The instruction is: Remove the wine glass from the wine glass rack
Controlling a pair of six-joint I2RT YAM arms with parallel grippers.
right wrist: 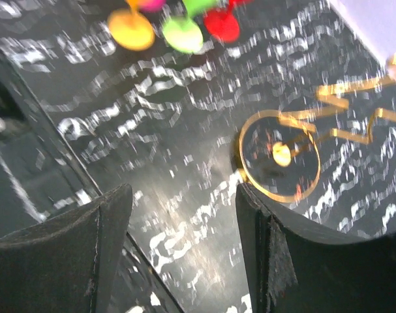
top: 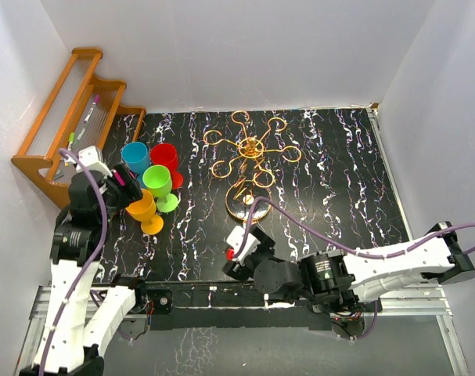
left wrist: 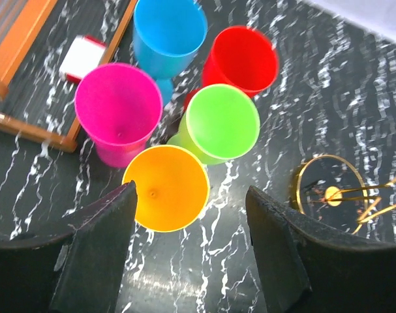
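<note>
Gold wire wine glass rack point(top: 251, 160) stands mid-frame on black marbled counter point(top: 339, 172). Five bright plastic wine glasses point(left wrist: 222, 120) cluster left, under the wide-open left hand point(left wrist: 190, 190). Right hand point(right wrist: 181, 189), also wide, hovers near the rack.

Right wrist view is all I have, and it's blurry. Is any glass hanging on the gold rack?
Observer: No. From the top camera, all six loops of the wine glass rack look empty.
Operator: Where are the glasses then?
Observer: Five stand upright in a cluster left of it, including a blue glass that your view misses.
Operator: And the left claw?
Observer: The left claw is open. Its wrist camera shows the orange glass between the fingers.
</note>
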